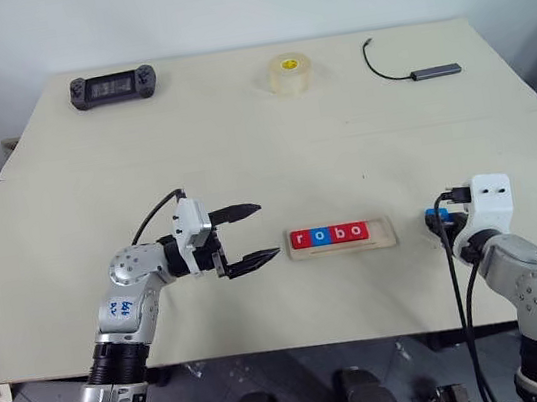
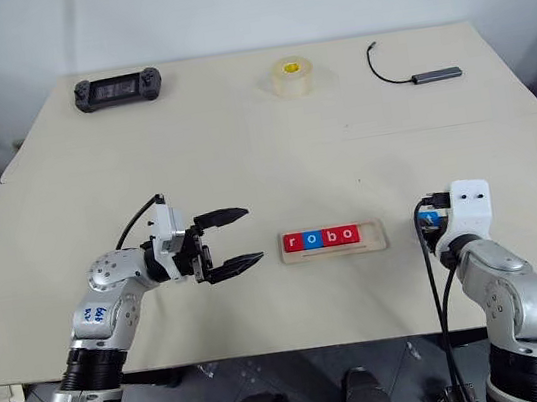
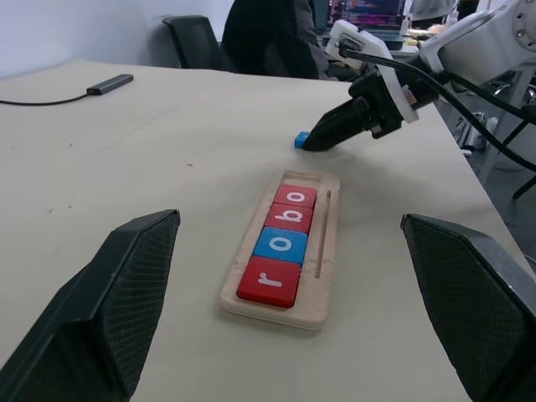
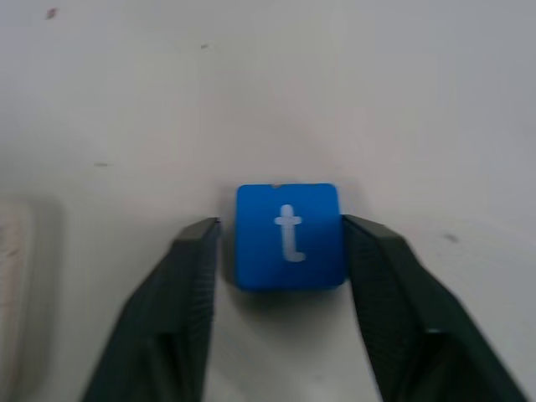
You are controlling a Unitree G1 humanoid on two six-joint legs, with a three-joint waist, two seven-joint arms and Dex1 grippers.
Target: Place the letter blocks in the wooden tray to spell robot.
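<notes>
Tile "t" (image 4: 289,237), blue, flat and rigid, looks light with smooth faces; you should pinch it across its two opposite side edges. It lies on the table (image 1: 240,145) just right of the wooden tray (image 1: 381,235), whose rightmost slot is free. Right gripper (image 4: 283,243) brackets the tile, fingers close on both sides; grip not confirmed. Left gripper (image 1: 243,235) hangs unclenched, empty, left of the tray.

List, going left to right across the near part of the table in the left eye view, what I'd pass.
Left gripper, jaws open → long pale wooden tray holding red r tile, blue o tile, red b tile, red o tile → blue t tile at the right gripper.
</notes>
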